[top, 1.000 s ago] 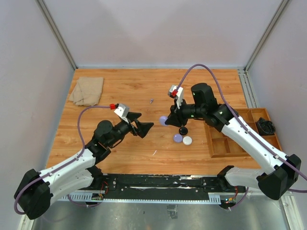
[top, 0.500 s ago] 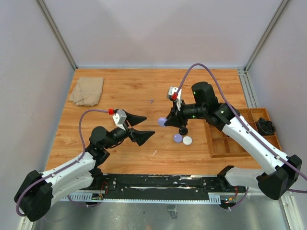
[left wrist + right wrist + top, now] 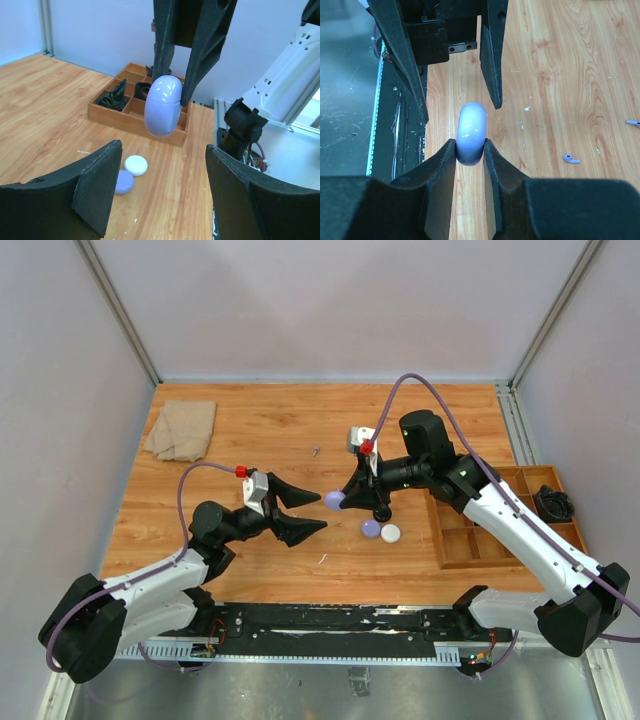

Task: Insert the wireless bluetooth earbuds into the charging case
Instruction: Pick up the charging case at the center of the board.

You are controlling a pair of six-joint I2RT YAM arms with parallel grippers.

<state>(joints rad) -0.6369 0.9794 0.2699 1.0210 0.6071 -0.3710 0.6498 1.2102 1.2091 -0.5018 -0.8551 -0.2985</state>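
A pale purple, egg-shaped charging case (image 3: 334, 500) hangs above the table, closed, with my right gripper (image 3: 347, 499) shut on it. In the right wrist view the case (image 3: 471, 131) sits pinched between the two pads of that gripper (image 3: 470, 150). My left gripper (image 3: 314, 510) is open and faces the case from the left. Its fingers (image 3: 492, 60) are still short of the case, without touching it. In the left wrist view the case (image 3: 163, 106) hangs ahead of the open left gripper (image 3: 164, 162). One pale purple earbud (image 3: 571, 159) lies on the wood, and another earbud (image 3: 315, 451) lies further back.
A purple disc case (image 3: 371, 528), a white one (image 3: 390, 533) and a black one (image 3: 382, 512) lie below the right gripper. A wooden divided tray (image 3: 455, 540) with black items stands at the right. A folded beige cloth (image 3: 182, 429) lies at the back left.
My left gripper has moved right toward the case and its jaws have narrowed a little. The right gripper has carried the case slightly left and toward the left gripper.
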